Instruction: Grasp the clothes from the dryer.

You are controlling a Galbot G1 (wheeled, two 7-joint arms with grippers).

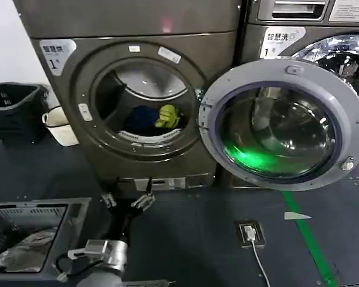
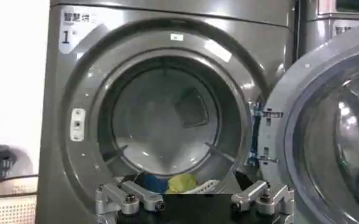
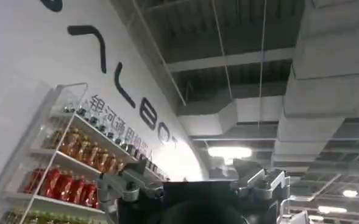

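Left gripper (image 1: 127, 202) low before dryer (image 1: 66, 107), jaws released, empty. Clothes (image 1: 158, 118) on drum floor, yellow-green piece right. Advise level entry through porthole, clearing door (image 1: 284, 125). Right gripper (image 3: 194, 189) parked, jaws released.

A: What carries the clothes?
B: The dryer (image 1: 78, 149) drum. A dark blue piece (image 1: 140, 118) and a yellow-green piece (image 1: 168, 115) lie bunched together on its floor

Dark floor (image 1: 197, 239), green stripe (image 1: 311, 245), perhaps tape.
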